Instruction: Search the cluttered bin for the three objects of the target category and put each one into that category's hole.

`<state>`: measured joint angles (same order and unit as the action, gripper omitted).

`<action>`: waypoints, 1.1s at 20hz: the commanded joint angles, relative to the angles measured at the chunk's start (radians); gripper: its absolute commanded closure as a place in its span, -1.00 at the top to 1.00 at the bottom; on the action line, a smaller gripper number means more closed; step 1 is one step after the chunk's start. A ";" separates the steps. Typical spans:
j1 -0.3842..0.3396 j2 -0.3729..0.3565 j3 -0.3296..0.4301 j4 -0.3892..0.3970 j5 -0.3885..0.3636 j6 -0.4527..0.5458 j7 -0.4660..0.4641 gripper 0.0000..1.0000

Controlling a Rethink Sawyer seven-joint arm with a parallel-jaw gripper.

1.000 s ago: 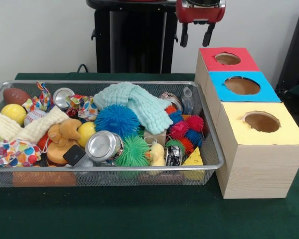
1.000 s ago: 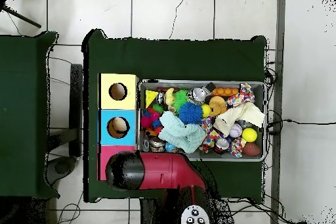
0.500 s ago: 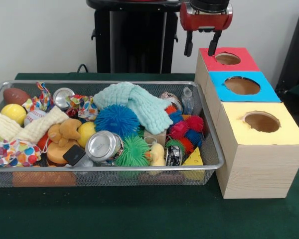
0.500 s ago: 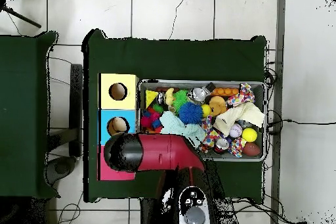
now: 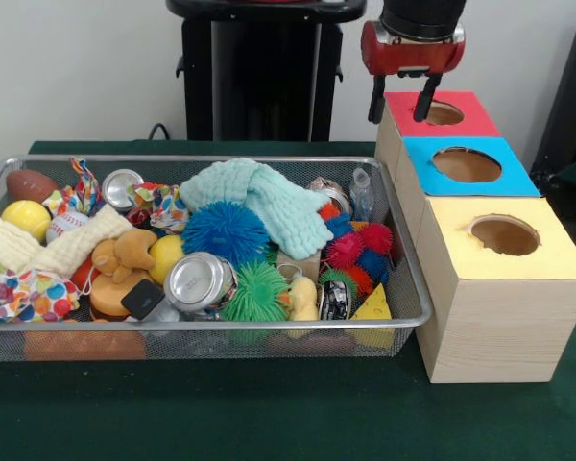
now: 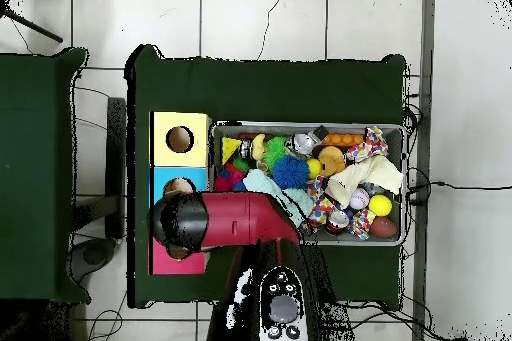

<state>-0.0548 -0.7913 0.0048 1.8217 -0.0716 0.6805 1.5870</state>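
The hand (image 5: 401, 99) is held empty, fingers spread, over the red box (image 5: 440, 114) — a bottle (image 5: 362, 193), seemingly wedged, could be missed.

Bright, even light — soft shadows, slight blur.

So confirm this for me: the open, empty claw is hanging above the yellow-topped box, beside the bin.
Not quite. In the front view the claw is open and empty, but it hangs above the red-topped box, the one farthest from the camera, not the yellow-topped box nearest it. Both stand in the row beside the bin.
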 commanded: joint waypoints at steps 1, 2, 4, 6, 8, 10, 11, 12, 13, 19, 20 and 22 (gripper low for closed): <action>0.003 0.040 -0.011 0.104 -0.088 -0.121 0.119 1.00; -0.002 0.048 -0.016 0.118 -0.095 -0.127 0.114 1.00; -0.022 0.062 -0.015 0.152 -0.112 -0.190 0.106 1.00; -0.040 0.068 -0.015 0.191 -0.132 -0.259 0.107 1.00; -0.056 0.073 -0.018 0.223 -0.152 -0.318 0.109 1.00; -0.073 0.078 -0.022 0.245 -0.170 -0.364 0.107 1.00; -0.084 0.082 -0.022 0.254 -0.178 -0.390 0.106 1.00; -0.098 0.087 -0.020 0.263 -0.186 -0.410 0.103 1.00; -0.114 0.092 -0.015 0.267 -0.192 -0.421 0.096 1.00; -0.157 0.138 -0.003 0.278 -0.219 -0.475 0.098 1.00; -0.152 0.154 -0.005 0.281 -0.222 -0.496 0.110 1.00; -0.138 0.183 -0.016 0.291 -0.232 -0.550 0.140 1.00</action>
<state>-0.1814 -0.6927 -0.0255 2.0575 -0.2502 0.2355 1.5870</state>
